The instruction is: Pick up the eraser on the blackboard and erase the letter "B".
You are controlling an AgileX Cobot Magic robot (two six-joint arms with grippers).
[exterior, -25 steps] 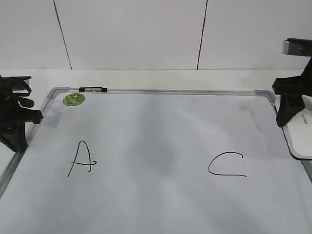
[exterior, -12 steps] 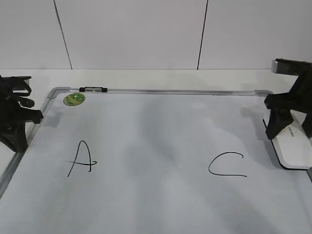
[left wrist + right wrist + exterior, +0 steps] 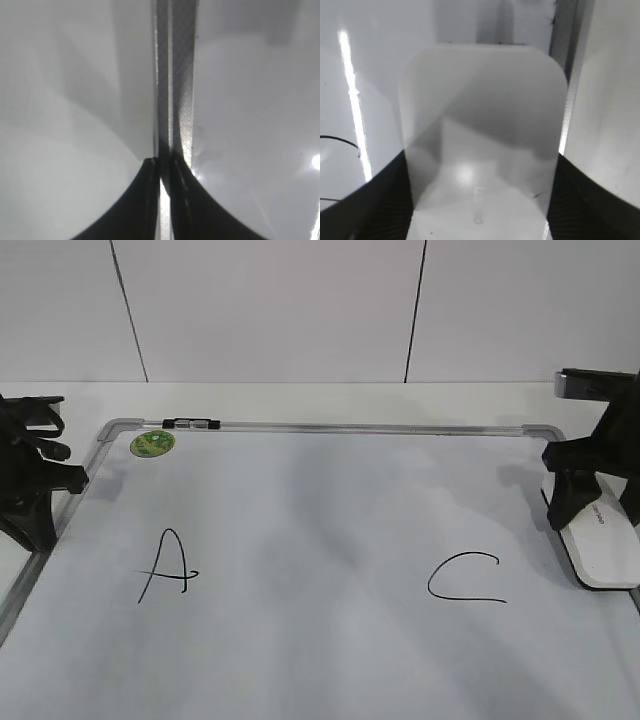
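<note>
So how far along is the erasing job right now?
No B shows between the black hand-drawn A and C on the large white silver-framed board, so the wiping looks done. In hand: the right gripper straddles the glossy white oblong eraser at the board's right edge, fingers on both sides. Left: keeping hold, if it is gripping at all. The left gripper rests shut over the frame.

The left tool (image 3: 165,172), fingers together, hangs over the blackboard's (image 3: 250,125) silver frame (image 3: 175,75).
</note>
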